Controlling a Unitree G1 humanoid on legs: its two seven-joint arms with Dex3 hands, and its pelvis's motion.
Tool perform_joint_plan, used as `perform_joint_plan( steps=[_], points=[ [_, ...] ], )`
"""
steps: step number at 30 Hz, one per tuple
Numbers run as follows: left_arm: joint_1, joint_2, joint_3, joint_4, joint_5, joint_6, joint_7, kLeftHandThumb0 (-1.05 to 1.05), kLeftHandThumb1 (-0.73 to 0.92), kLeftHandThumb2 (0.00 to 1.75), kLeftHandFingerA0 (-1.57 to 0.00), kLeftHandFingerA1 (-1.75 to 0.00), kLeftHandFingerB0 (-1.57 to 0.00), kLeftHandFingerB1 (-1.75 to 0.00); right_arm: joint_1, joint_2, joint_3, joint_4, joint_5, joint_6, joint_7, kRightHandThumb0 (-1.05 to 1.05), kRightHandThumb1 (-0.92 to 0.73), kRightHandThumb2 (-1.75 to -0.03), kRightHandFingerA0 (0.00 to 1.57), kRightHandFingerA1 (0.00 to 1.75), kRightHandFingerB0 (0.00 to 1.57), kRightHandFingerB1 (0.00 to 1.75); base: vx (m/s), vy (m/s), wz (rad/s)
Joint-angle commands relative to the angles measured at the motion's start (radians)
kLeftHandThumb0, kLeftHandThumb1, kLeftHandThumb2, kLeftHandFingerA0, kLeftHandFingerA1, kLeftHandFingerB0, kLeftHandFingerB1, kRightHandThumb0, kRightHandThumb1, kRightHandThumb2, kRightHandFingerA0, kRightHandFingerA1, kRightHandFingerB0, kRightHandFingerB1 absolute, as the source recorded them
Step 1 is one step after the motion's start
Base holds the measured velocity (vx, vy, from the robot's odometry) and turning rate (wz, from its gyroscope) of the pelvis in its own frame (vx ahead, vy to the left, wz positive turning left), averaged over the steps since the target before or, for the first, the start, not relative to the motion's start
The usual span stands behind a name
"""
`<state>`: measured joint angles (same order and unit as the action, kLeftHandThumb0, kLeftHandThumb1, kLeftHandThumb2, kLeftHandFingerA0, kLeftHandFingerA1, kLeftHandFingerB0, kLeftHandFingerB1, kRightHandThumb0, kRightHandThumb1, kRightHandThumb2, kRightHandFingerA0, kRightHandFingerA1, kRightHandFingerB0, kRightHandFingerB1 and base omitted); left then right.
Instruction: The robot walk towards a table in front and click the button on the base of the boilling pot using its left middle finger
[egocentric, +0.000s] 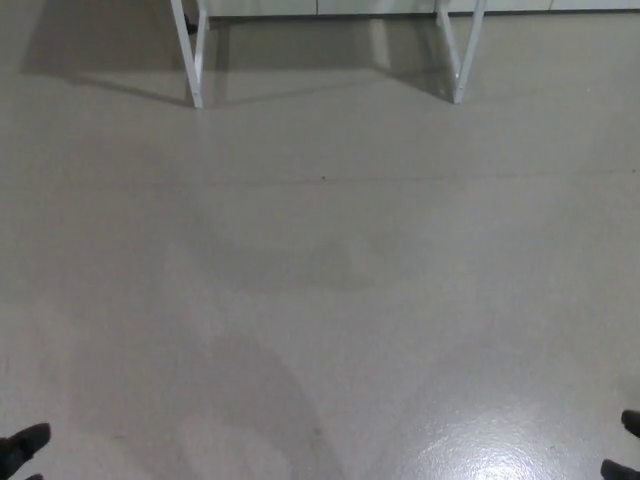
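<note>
As I look down from my head camera, almost the whole view is a smooth, pale grey floor (320, 300), faintly glossy, with a bright patch of reflected light near the lower right and soft, darker shading spread across the middle and lower left.

At the top edge stand the white metal legs of a table — one pair of slanted legs on the left (192, 55) and another pair on the right (462, 50). Each leg's foot rests on the floor, and the frame casts a grey shadow that runs leftward beneath it. Only the legs show; the tabletop lies above the frame's edge, so the boiling pot and the button on its base are out of sight, and I cannot tell where on the table they sit.

My black left hand (25, 448) barely enters at the bottom left corner: a rounded dark fingertip and a bit more of the hand beside it at the very edge. It touches nothing that I can see and hangs above the floor, well apart from the table legs. So little of it shows that I cannot tell how far its fingers are spread or whether they are curled in.

My black right hand (625, 450) is likewise only a sliver at the bottom right corner — two small dark tips, one above the other, cut by the frame. Nothing is visibly held there, and its state I cannot tell either.
</note>
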<state>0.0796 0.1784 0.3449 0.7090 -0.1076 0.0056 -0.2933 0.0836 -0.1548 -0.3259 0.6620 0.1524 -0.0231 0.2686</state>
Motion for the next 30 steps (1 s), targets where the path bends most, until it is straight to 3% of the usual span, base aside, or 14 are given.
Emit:
perform_joint_plan(
  steps=[1, 8, 22, 30],
  points=[
    [0.026, 0.001, 0.006, -0.01, -0.063, -0.015, -0.056, 0.14, 0.44, 0.91, -0.23, -0.57, -0.1, -0.49, 0.038, 0.014, -0.032, -0.026, 0.085, 0.002, 0.055, -0.1, -0.54, -0.57, 0.47, 0.44, 0.38, 0.38, 0.0, 0.0, 0.0],
    [0.05, 0.003, -0.002, -0.031, -0.077, 0.003, -0.066, 0.12, 0.43, 0.9, -0.23, -0.57, -0.11, -0.49, 0.061, 0.003, -0.013, 0.0, 0.067, -0.041, 0.065, -0.1, -0.52, -0.55, 0.55, 0.46, 0.39, 0.37, 0.0, 0.0, 0.0],
    [0.052, 0.016, -0.015, -0.026, -0.093, 0.016, -0.068, 0.11, 0.45, 0.9, -0.23, -0.58, -0.14, -0.5, 0.082, 0.0, 0.004, 0.002, 0.062, -0.055, 0.067, -0.13, -0.54, -0.56, 0.57, 0.46, 0.41, 0.37, 0.12, 0.013, 0.05],
    [0.051, 0.019, -0.021, -0.02, -0.094, 0.008, -0.075, 0.1, 0.45, 0.91, -0.23, -0.58, -0.14, -0.51, 0.086, 0.001, 0.006, 0.003, 0.065, -0.067, 0.07, -0.1, -0.52, -0.55, 0.59, 0.48, 0.42, 0.38, 0.07, 0.199, -0.21]
  ],
)
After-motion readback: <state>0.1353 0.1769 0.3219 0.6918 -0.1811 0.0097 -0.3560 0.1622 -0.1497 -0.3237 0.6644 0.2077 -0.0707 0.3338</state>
